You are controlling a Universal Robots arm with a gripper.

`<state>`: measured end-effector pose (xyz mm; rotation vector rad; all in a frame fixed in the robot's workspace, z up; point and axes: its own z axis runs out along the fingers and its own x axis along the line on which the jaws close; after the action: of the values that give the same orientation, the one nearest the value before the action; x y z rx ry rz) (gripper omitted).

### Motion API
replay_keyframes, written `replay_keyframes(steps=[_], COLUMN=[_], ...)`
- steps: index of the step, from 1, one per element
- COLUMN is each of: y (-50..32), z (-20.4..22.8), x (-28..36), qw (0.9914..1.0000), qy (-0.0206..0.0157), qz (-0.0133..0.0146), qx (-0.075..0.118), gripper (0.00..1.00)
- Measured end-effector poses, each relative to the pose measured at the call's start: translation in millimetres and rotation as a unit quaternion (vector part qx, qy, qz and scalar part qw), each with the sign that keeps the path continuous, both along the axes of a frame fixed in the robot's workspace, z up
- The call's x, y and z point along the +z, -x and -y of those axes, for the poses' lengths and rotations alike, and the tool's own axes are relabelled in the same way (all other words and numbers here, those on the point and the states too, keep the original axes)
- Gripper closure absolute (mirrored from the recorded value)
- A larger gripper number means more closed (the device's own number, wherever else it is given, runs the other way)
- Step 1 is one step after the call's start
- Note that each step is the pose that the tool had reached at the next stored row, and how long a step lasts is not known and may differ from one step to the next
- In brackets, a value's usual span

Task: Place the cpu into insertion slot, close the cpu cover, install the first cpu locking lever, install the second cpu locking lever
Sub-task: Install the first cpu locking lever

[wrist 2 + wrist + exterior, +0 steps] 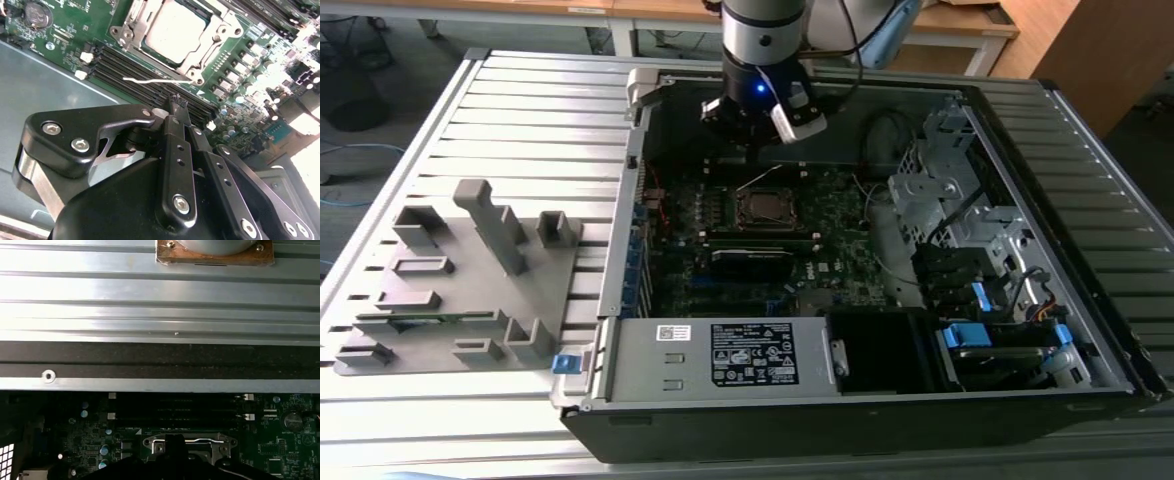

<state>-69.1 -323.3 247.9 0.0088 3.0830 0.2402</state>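
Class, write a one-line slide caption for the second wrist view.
Gripper hovers near the cpu, which lies framed by the silver cpu cover on the green motherboard.

arm (761,30): silver-grey cyl. | wrist (744,72): blk, blue LED ring (758,90), wht cam block (798,118), blk cable (854,50) | gripper (178,105): matte blk linkages, silver hex screws (181,202)
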Motion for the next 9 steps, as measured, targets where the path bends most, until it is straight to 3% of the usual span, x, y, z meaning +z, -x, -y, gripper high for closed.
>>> replay_keyframes(steps=[6, 9], y=[-2.7, -2.7], z=[0.0, 0.0], x=[-0.3, -0.3], qw=[1.00000, 0.99999], qy=[0.0000, -0.0049], qz=[0.0000, 0.0000], qx=[0.000, 0.000], gripper=[0.90, 0.90])
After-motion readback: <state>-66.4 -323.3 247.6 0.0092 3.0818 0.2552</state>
